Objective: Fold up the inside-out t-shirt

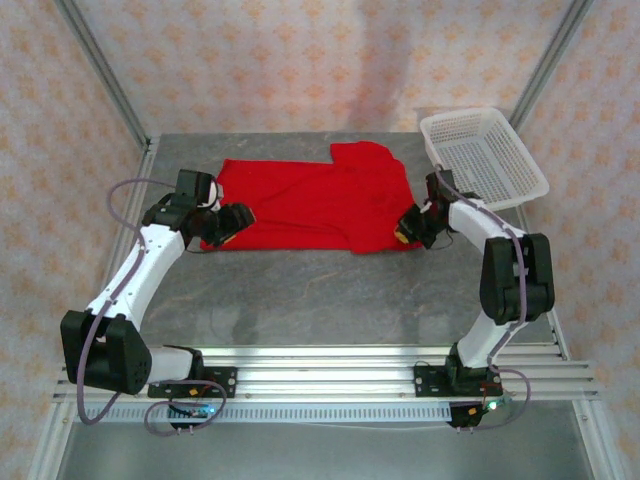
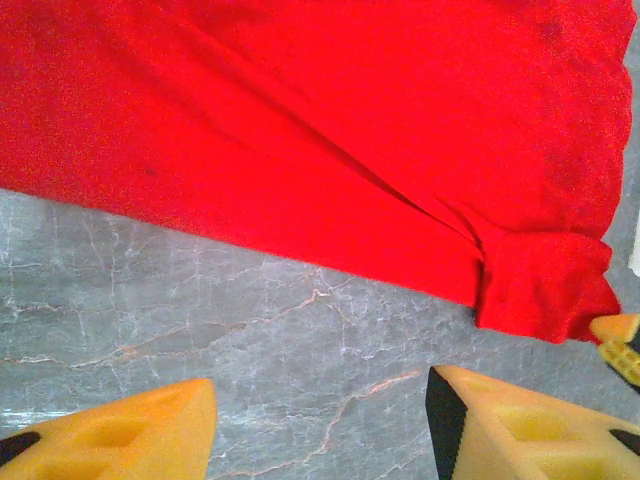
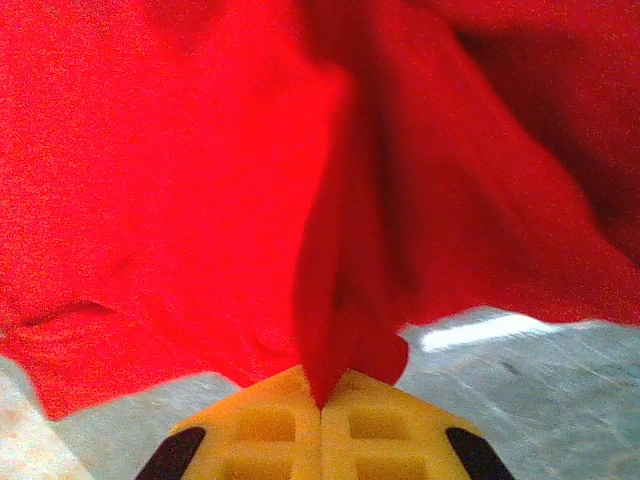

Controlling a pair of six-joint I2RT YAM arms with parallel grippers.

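Observation:
The inside-out t-shirt (image 1: 310,205) lies spread across the grey table, bright red, with a sleeve pointing to the back near the basket. My right gripper (image 1: 410,230) is shut on the t-shirt's near right corner; in the right wrist view a pinched fold of the t-shirt (image 3: 345,300) rises from between the closed yellow fingertips (image 3: 322,400). My left gripper (image 1: 222,232) hovers open at the shirt's near left corner. In the left wrist view its yellow fingers (image 2: 130,435) stand apart over bare table, with the t-shirt's edge (image 2: 300,180) just beyond them.
A white plastic mesh basket (image 1: 484,156) stands at the back right of the table, close behind the right arm. Bare grey tabletop (image 1: 330,295) stretches between the shirt and the arm bases. Patterned walls enclose the table at the back and sides.

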